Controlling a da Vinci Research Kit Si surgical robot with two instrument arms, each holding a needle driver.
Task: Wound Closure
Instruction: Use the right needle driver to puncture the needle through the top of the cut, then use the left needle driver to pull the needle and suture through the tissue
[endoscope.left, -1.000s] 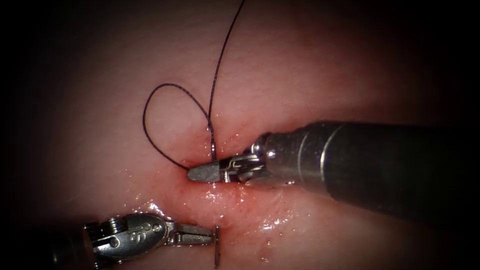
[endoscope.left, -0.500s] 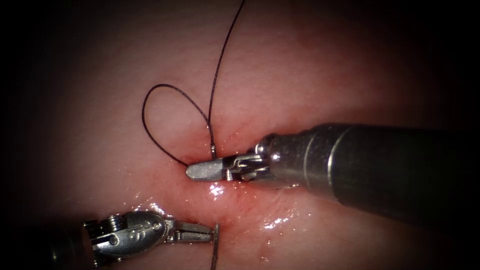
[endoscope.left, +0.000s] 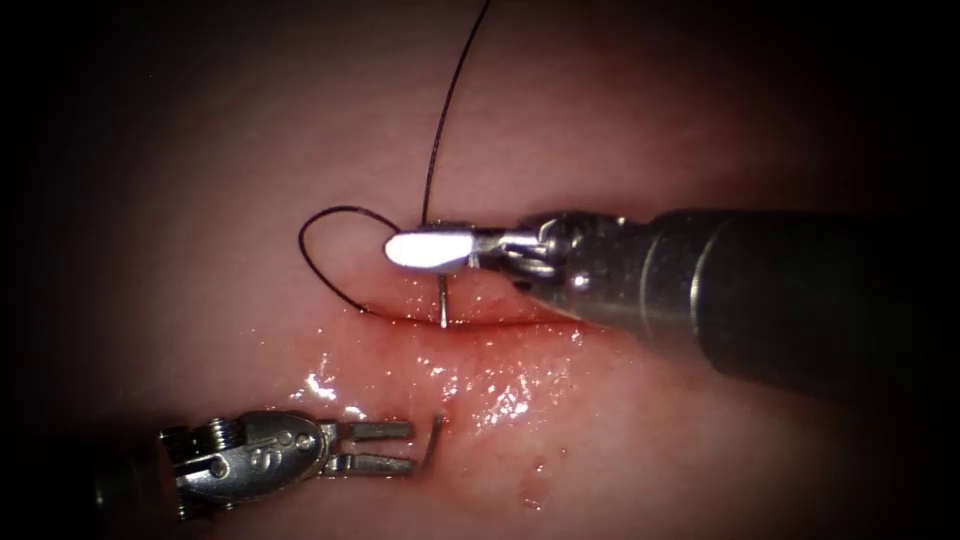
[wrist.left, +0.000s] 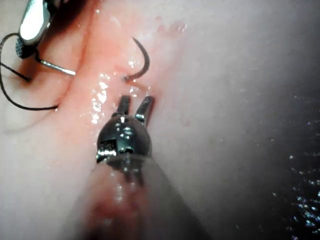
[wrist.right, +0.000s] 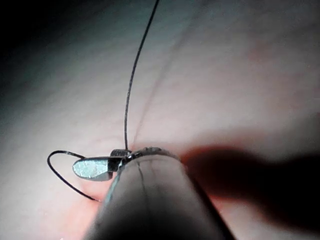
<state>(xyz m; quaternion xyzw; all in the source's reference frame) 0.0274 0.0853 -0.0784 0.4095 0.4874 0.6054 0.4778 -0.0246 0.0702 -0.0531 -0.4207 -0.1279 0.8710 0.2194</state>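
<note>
The curved needle is in the tissue (endoscope.left: 660, 460) across the cut (endoscope.left: 520, 327). Its tail (endoscope.left: 442, 303) stands out of the cut's far edge, and its tip end (endoscope.left: 437, 436) rises from the near side. In the left wrist view the free arc of the needle (wrist.left: 143, 61) curves just beyond my left tool (wrist.left: 133, 103). My left tool (endoscope.left: 408, 447) is open, a little left of the tip, holding nothing. My right tool (endoscope.left: 392, 249) hovers open just above the tail, holding nothing. The thread (endoscope.left: 440, 120) runs up from behind its jaws and forms a loop (endoscope.left: 305, 255) to the left.
Red fluid (endoscope.left: 480, 350) wets the tissue along the cut, and glossy patches (endoscope.left: 500, 395) lie below it. The right tool's thick shaft (endoscope.left: 780, 290) crosses the right half above the cut. The thread (wrist.right: 135, 75) trails away over pale tissue.
My right tool has let go of the needle's tail and lifted up and away from the cut. My left tool's jaws have opened beside the needle's tip. The loop has shrunk.
</note>
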